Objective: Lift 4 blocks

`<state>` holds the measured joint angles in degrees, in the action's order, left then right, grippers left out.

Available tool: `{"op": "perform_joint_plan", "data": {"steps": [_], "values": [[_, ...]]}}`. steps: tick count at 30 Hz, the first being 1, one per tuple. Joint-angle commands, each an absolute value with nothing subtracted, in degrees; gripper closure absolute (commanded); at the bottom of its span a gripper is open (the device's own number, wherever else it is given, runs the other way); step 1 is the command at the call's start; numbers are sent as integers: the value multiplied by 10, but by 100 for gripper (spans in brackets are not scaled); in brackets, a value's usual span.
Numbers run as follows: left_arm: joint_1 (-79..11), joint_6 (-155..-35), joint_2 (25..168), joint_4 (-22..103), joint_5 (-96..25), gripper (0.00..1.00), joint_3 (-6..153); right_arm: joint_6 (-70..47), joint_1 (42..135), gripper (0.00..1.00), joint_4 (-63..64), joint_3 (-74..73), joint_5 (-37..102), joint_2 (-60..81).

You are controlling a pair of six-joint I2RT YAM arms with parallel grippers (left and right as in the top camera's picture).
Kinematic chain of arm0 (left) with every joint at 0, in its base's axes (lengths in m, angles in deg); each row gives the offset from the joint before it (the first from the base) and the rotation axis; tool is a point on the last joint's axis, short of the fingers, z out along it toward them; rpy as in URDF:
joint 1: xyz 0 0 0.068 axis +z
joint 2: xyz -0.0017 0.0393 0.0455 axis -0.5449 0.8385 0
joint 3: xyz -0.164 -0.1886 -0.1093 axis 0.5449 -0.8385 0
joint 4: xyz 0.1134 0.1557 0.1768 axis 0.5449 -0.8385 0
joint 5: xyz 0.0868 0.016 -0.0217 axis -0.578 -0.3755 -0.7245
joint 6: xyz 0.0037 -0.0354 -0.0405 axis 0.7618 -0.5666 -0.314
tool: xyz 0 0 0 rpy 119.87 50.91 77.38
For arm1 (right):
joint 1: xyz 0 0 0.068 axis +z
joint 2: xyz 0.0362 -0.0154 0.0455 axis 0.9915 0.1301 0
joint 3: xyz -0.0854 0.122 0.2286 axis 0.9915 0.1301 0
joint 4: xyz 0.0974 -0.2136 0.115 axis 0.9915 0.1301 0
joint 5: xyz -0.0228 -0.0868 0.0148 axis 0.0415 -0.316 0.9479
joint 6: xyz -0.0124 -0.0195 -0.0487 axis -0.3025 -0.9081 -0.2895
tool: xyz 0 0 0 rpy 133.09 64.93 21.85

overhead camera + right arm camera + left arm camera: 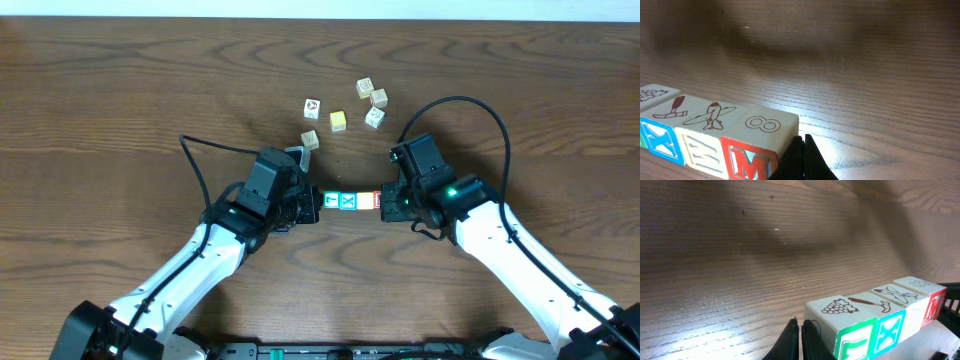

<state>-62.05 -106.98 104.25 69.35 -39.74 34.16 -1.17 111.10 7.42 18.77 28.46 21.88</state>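
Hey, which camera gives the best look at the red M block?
The right wrist view: the red M block sits closest, its M and the eight on top readable. The left wrist view shows it small, farthest from the lens. Overhead it is a red sliver.

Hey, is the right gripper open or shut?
Shut: the right gripper shows its two fingers closed together, with no gap, beside the red M block.

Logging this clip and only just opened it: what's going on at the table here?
Both arms pinch a row of four letter blocks end to end between them. The left gripper, shut, sits against the green-faced block. The right gripper, also shut, sits against the red M block. The row is off the table. Six other cubes lie loose beyond.
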Motion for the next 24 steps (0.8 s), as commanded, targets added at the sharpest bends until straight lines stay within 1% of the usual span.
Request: {"op": "perform_joint_plan", "data": {"steps": [1, 24], "values": [[-648, -1079, 1018, 718, -286, 93, 387, -12, 1153, 99, 53, 160, 455, 209], [-648, -1079, 1010, 718, -286, 93, 387, -12, 1153, 99, 52, 153, 456, 209]]}}
